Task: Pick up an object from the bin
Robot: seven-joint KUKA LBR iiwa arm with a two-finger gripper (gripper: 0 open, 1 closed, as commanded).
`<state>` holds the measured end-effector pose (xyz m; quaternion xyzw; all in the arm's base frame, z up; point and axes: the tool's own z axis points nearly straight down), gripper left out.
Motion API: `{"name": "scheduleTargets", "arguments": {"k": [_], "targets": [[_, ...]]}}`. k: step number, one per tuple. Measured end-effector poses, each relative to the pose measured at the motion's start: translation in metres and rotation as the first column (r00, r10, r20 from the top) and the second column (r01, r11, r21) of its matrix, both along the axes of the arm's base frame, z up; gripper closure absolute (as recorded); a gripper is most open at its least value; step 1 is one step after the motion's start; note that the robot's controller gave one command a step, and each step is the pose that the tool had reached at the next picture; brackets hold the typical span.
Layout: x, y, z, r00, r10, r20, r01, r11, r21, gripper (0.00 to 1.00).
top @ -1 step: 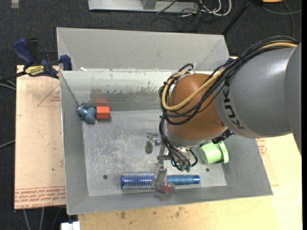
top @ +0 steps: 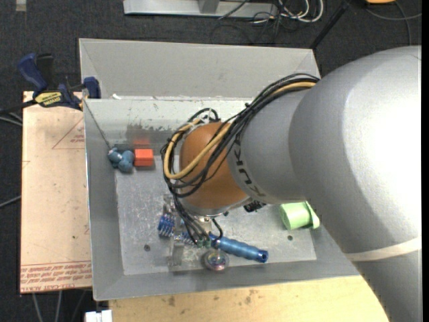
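Observation:
My gripper hangs below the orange cover, low over the bin floor near the front wall. Just to its right lies a blue-handled tool with a round shiny head at its left end, close beside the gripper. I cannot tell whether the two touch. A light green roll-like piece rests further right on the floor.
An orange block and a blue-grey lump sit together at the bin's back left corner. The arm and its looped cables cover the middle and right of the bin.

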<state>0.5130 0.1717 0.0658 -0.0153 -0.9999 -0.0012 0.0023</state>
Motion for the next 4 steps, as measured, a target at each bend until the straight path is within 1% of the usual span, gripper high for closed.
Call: {"name": "scheduleTargets", "arguments": {"k": [1, 2, 3, 4], "targets": [[0.001, -0.004, 0.003, 1.000, -0.007, 0.003, 0.007, 1.000, -0.002, 1.00], [-0.008, 0.034, 0.107, 1.000, 0.009, 0.012, -0.009, 1.000, 0.003, 1.00], [0.013, 0.023, 0.195, 0.997, 0.074, 0.015, -0.074, 0.997, 0.000, 1.00], [0.075, 0.005, 0.185, 0.997, 0.077, 0.009, -0.077, 0.997, -0.003, 1.00]]}}
